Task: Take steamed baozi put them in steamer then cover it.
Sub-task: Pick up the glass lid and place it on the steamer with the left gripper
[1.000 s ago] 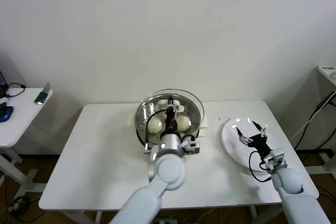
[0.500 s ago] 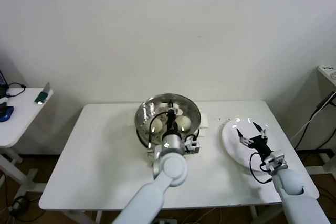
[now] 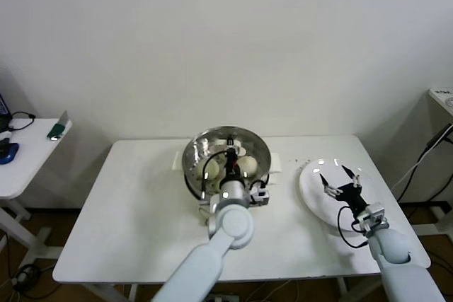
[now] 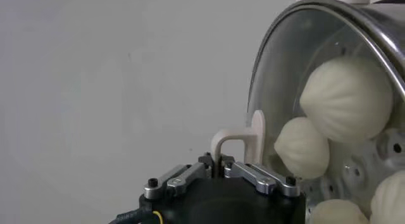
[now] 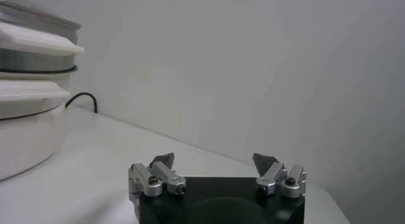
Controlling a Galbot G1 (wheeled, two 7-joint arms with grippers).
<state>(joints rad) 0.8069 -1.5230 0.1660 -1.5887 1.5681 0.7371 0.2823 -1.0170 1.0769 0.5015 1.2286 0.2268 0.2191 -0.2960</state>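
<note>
The round shiny steel steamer (image 3: 192,152) stands on its cream-white pot base at the back middle of the white surface (image 3: 134,210); the round clear glass cover (image 4: 286,61) with a metal rim sits on top of it, its cream-white bar handle (image 4: 239,142) pinched between the pressed-together jaws of the left gripper (image 3: 230,155); the small round cream-white steamed baozi (image 4: 347,95) lie inside the basket under the glass, four showing in the left wrist view, two plainly in the head view (image 3: 247,165); the right gripper (image 3: 338,178) hovers over a flat white plate (image 3: 310,190) near the right side of the surface, well apart from the steamer, its jaws spread wide with nothing between them.
</note>
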